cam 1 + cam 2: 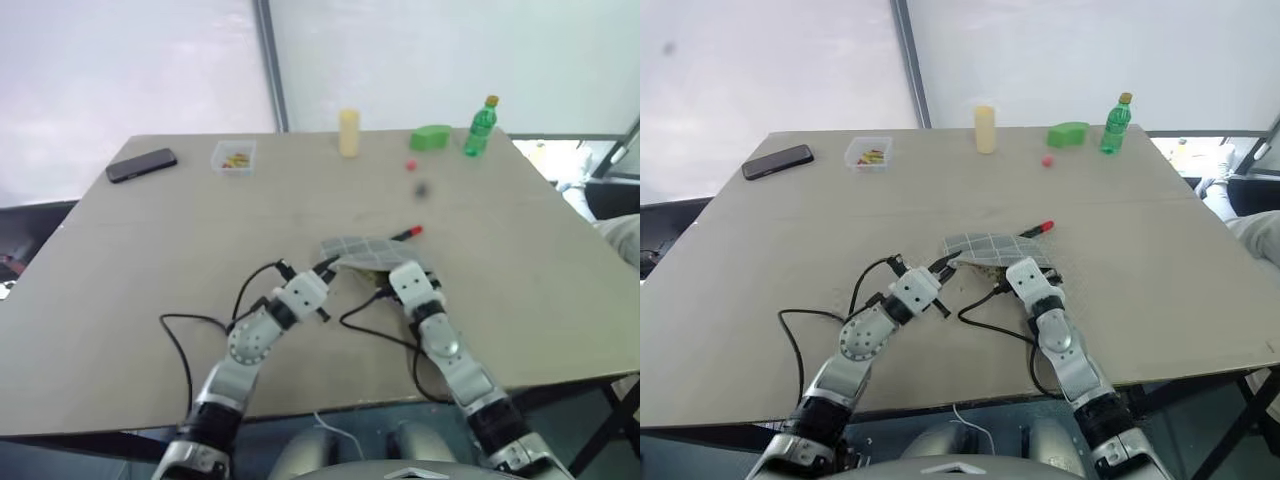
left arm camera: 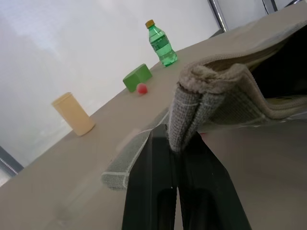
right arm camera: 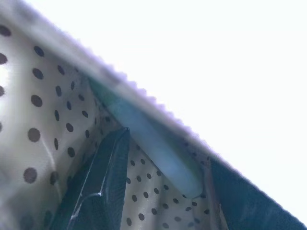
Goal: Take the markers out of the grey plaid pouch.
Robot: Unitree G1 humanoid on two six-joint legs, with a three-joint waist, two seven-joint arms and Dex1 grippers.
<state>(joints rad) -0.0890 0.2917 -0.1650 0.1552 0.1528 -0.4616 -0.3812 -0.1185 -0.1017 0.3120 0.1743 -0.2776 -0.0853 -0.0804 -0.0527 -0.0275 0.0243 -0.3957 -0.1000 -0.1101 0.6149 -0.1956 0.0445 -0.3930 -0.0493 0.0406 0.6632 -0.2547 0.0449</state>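
Left end effector [image 2: 175, 143] clamped on grey plaid pouch [image 1: 362, 250] edge, right end effector [image 1: 392, 278] parted inside it beside green marker [image 3: 148, 139].

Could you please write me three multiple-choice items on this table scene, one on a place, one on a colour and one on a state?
1. Where does the red marker lie?
A. On the table just beyond the grey plaid pouch
B. Beside the black phone
C. Inside the clear box

2. What colour is the bottle at the far edge of the table?
A. Blue
B. Green
C. White

3. What is the left gripper doing?
A. Hanging open above the table
B. Holding the bottle
C. Pinching the pouch's edge

Answers: 1 A, the red tip shows just past the pouch; 2 B, it is green with an orange cap; 3 C, the left wrist view shows its black fingers closed on a fabric fold.
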